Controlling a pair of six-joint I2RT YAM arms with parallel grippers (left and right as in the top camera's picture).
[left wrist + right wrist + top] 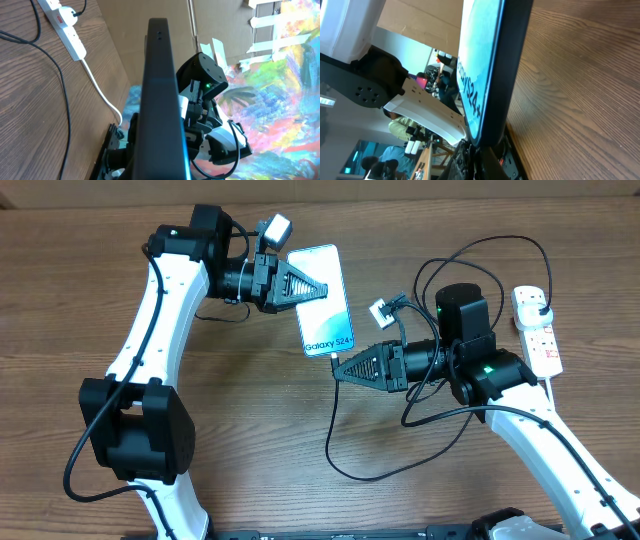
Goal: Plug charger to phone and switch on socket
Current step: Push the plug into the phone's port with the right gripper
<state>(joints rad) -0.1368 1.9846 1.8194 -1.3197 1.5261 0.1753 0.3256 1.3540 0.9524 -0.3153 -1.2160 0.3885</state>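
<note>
Over table (250,430) | L gripper (320,288) clamps phone (325,320) | R gripper (338,368) pinches charger (328,442)

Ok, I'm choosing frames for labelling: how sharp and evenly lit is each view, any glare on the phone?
Overhead: even light, sharp, phone text legible, no glare. Left wrist: phone edge-on, dark and slightly soft up close; socket crisp. Right wrist: screen steeply foreshortened, text skewed; table grain sharp.
</note>
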